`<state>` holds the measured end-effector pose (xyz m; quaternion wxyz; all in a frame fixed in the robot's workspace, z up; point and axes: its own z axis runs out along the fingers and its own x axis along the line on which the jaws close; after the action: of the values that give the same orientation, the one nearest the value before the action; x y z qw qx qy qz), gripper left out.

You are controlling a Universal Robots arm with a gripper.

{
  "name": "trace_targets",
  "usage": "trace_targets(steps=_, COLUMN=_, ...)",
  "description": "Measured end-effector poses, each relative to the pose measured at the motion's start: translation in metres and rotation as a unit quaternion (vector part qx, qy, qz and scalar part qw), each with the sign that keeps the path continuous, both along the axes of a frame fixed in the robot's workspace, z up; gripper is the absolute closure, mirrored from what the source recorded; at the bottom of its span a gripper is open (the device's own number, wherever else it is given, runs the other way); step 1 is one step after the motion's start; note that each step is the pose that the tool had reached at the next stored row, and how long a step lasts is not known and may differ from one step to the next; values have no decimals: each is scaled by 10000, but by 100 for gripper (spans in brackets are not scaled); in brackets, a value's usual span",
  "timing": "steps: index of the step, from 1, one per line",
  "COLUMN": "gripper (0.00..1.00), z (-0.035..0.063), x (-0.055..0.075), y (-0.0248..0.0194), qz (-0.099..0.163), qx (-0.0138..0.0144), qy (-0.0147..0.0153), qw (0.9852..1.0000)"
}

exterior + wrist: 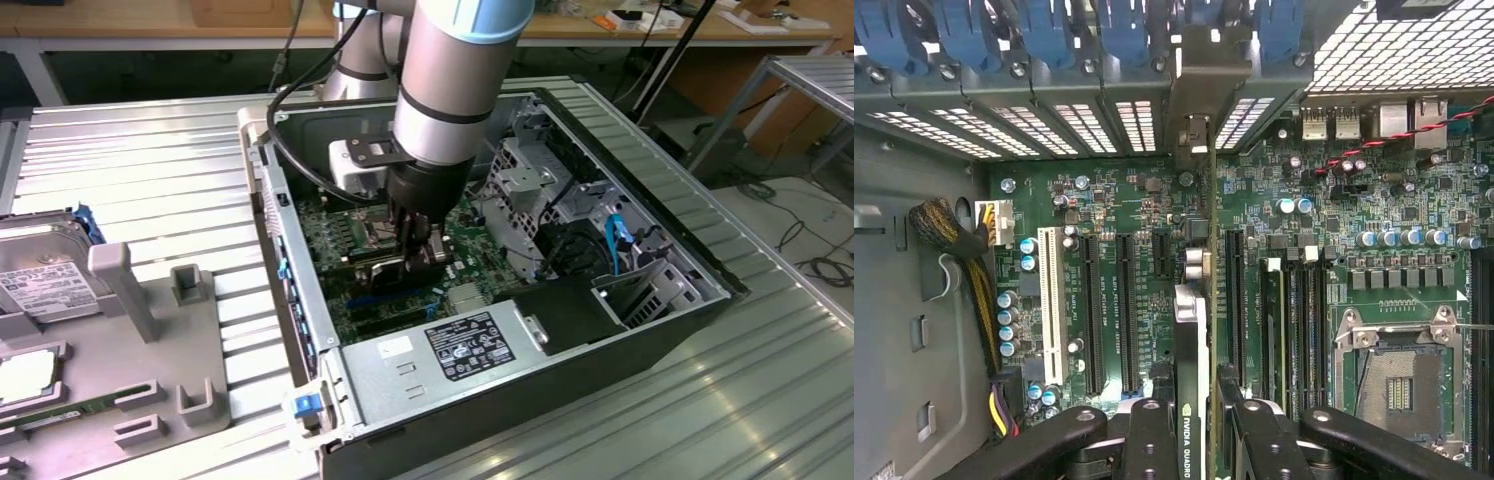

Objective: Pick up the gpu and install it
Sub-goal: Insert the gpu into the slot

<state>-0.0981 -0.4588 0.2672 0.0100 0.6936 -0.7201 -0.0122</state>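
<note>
Roughly, we judge the task past its midpoint. At the exterior view's left, the hard drive [40, 272] and a memory stick [64, 412] lie on a grey holder [147, 340] on the table [147, 150], and no gpu sits there, so the pick-up is done. Moving right, the open case [283, 250] lies on its side with the arm reaching down into it. The end effector [407, 250] hangs just over the motherboard [334, 232] and grips the gpu [384, 270].

From the wrist view we see the gpu [1192, 320] edge-on. It stands upright between the long slots [1094, 310], and its metal bracket [1192, 130] reaches the rear wall's slot openings. The end effector [1199, 425] is closed to a narrow gap on the card, one finger [1149, 440] on each face. We cannot tell whether the card's edge has entered a slot, so we count the install as not finished. Further right sits the bare CPU socket [1399, 375].
</note>
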Motion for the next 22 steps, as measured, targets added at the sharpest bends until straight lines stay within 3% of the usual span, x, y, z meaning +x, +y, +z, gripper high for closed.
trace_targets(steps=22, gripper=73, z=-16, x=-32, y=31, qz=17, qx=2, qy=-3, qw=10000)
